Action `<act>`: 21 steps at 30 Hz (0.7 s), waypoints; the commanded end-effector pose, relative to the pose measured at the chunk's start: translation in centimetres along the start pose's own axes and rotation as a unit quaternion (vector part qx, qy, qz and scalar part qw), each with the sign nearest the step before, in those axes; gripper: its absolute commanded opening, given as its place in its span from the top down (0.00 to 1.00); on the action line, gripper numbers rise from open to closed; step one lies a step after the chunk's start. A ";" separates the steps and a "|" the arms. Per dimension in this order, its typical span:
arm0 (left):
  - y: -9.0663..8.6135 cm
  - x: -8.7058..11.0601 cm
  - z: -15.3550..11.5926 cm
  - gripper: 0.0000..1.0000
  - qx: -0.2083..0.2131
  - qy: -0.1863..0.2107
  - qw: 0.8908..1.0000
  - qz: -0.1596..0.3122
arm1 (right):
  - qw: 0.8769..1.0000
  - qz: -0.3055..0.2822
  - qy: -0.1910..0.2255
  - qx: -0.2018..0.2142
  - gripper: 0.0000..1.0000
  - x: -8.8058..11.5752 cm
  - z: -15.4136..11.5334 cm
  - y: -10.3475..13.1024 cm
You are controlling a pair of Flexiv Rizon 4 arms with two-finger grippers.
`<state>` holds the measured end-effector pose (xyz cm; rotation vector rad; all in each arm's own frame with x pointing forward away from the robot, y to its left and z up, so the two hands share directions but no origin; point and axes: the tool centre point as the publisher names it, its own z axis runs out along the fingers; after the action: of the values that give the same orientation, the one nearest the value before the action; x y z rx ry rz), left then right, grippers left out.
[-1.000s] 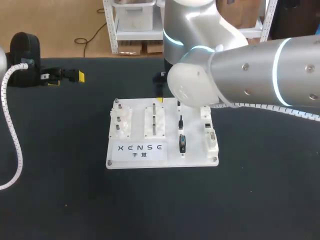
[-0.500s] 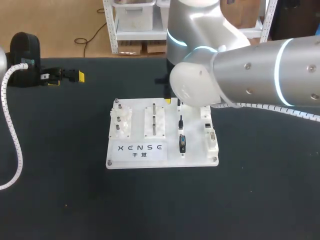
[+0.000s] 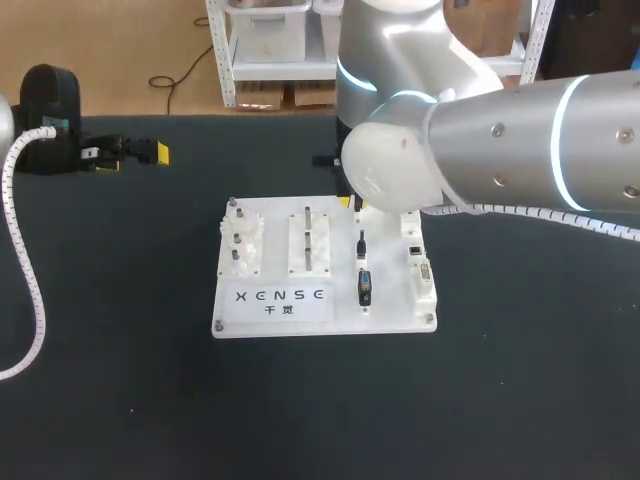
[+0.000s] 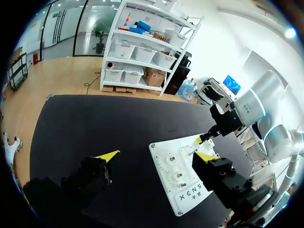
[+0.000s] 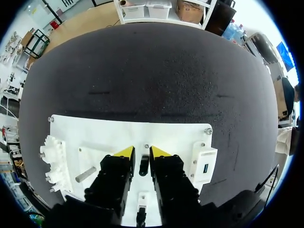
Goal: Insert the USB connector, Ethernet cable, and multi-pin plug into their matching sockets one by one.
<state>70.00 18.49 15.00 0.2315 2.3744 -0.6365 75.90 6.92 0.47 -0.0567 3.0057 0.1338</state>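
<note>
Hovering low over the far edge of the white board, the right gripper has its fingers a narrow gap apart, with a small black plug standing between them on the board. They flank it closely but do not look clamped on it yet. I cannot tell which of the three connectors it is. Two more dark plugs lie in the same column nearer the front, and the white socket block sits just beside them. The left gripper rests well apart at the table's side, spread wide and empty.

The plug is likely light, stiff and smooth-shelled, so it could twist between the pads. A hold low on the flat sides of its body, clear of the mating end, should keep it square for the socket
</note>
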 end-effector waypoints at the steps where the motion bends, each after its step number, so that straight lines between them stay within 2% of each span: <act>1: 0.0 0.0 0.0 0.00 0.000 0.000 1.000 0.000 | 1.000 0.004 0.001 0.001 0.86 0.1 -0.2 0.1; 14: 0.0 0.0 0.0 0.00 0.000 0.000 1.000 0.000 | 1.000 0.013 -0.002 0.008 0.88 0.7 -0.8 0.1; 21: 0.0 0.0 0.0 0.00 0.000 0.000 1.000 0.000 | 1.000 0.014 -0.011 0.008 1.00 0.8 -1.5 -0.1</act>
<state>70.00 18.50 15.00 0.2315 2.3744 -0.6364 75.73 6.75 1.33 -0.0162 3.0019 0.1099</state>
